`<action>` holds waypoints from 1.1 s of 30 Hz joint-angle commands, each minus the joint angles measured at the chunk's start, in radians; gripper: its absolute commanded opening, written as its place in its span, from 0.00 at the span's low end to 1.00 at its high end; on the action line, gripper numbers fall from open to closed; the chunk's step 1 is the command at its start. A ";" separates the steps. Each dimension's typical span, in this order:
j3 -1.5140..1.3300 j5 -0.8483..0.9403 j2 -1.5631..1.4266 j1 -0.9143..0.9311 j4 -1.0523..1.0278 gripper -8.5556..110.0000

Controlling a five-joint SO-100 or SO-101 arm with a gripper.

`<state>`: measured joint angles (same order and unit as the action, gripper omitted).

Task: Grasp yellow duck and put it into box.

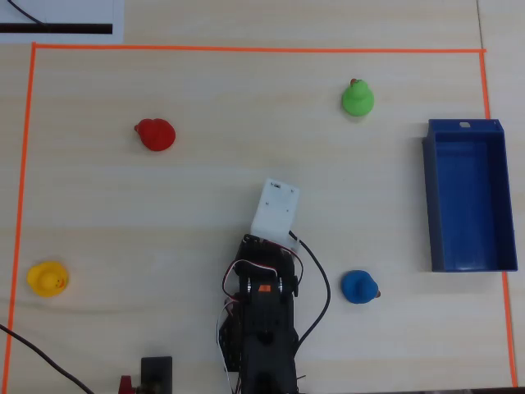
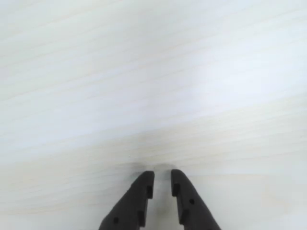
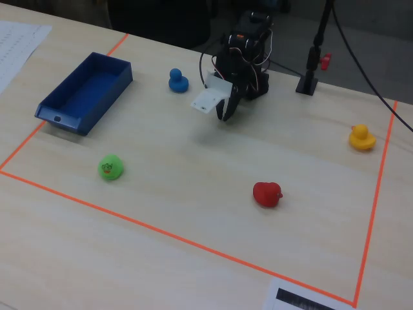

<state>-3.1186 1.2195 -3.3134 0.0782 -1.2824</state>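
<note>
In the overhead view the arm (image 1: 261,328) sits nearest, at the bottom centre, its white wrist block pointing up the table, while the duck (image 1: 47,279) lies far to its left by the orange tape and the box (image 1: 469,197) stands empty at the far right. The wrist view shows only the gripper (image 2: 162,179), its jaws nearly closed on nothing above bare wood, no duck in sight. In the fixed view the sides are flipped: the duck (image 3: 362,137) sits well right of the gripper (image 3: 225,115) and the box (image 3: 84,93) far left, so the coming reach, I judge, must swing wide toward the duck, away from the box.

Pale matt wood-grain table (image 1: 205,197); smooth plastic-looking box (image 1: 469,197); matt black pincer (image 2: 162,184).
</note>
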 commanded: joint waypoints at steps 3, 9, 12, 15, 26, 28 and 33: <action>0.008 0.003 0.003 -0.005 -0.023 0.09; 0.008 0.003 0.003 -0.005 -0.023 0.09; 0.008 0.003 0.003 -0.005 -0.023 0.09; 0.008 0.003 0.003 -0.005 -0.023 0.09; 0.008 0.003 0.003 -0.005 -0.023 0.07; 0.008 0.003 0.003 -0.005 -0.021 0.07; 0.008 0.002 0.003 -0.005 -0.020 0.07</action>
<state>-3.1186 1.2195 -3.3134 0.0782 -1.2824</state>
